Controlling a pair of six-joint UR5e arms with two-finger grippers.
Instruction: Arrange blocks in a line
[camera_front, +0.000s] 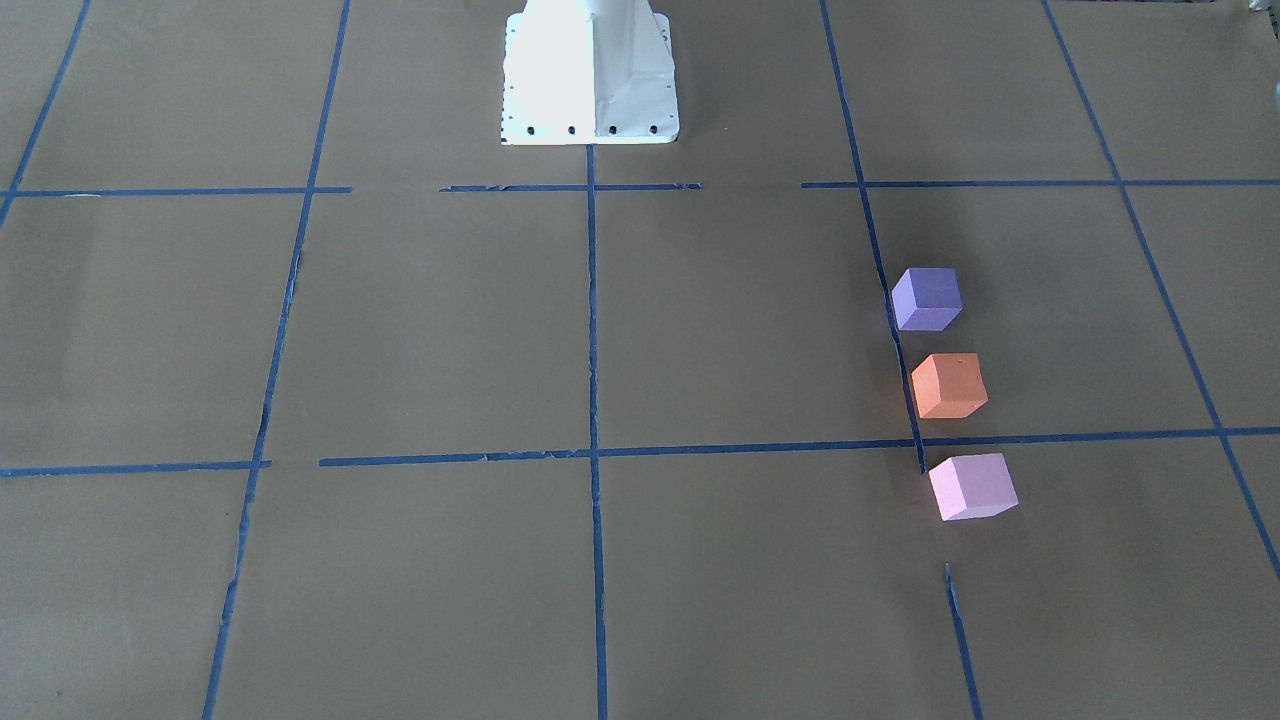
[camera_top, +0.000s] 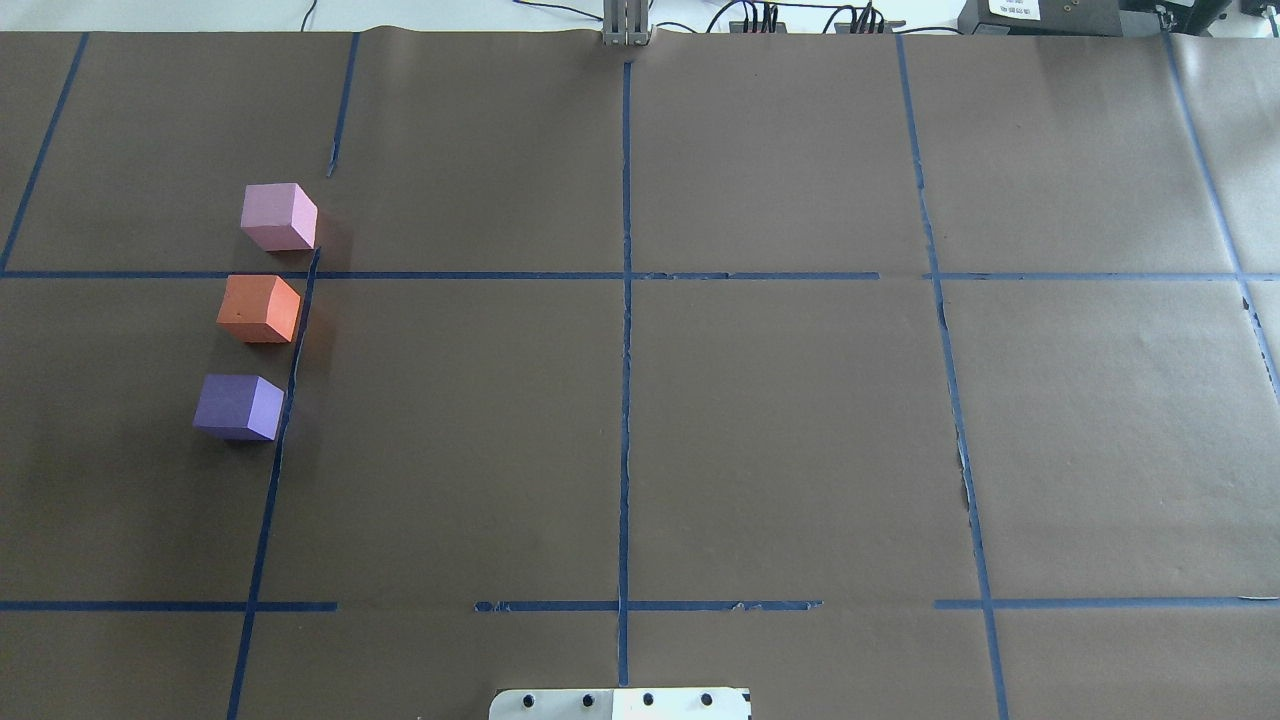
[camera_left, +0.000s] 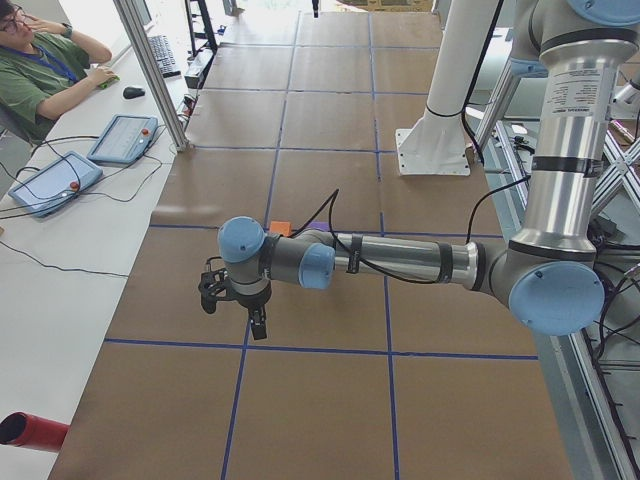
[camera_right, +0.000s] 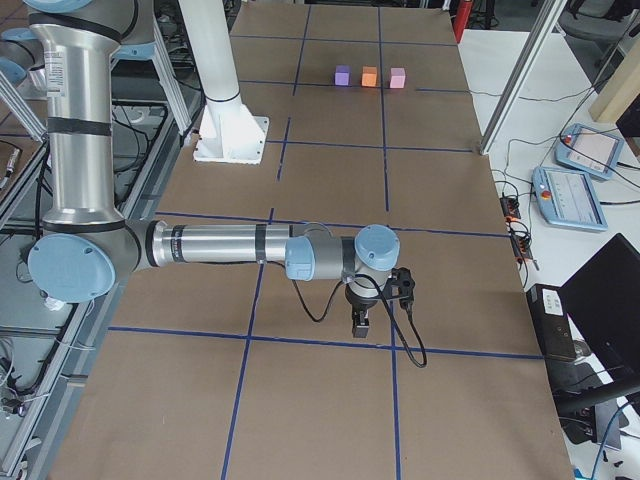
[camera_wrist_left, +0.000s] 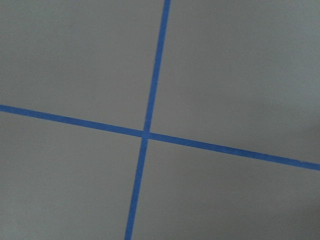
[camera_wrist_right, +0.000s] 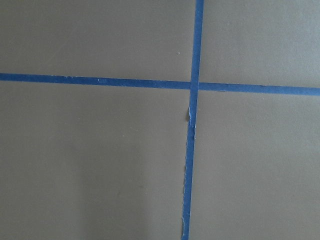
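The left gripper (camera_left: 240, 305), low and left of centre in the left side view, hangs over bare brown paper (camera_top: 780, 420). Whether its jaws stand wide or narrow I cannot tell. The same goes for the right gripper (camera_right: 362, 318), mid-frame in the right side view. Neither holds a block, and both are clear of the work, the left one moving and the right one still. At the left edge of the overhead view, the pink block (camera_top: 278, 217), orange block (camera_top: 259, 309) and purple block (camera_top: 239, 407) sit in a column, slightly apart, beside a blue tape line (camera_top: 285, 420). The row looks finished. No writing is readable, and the white label (camera_top: 1015, 8) at the upper right is too small to make out.
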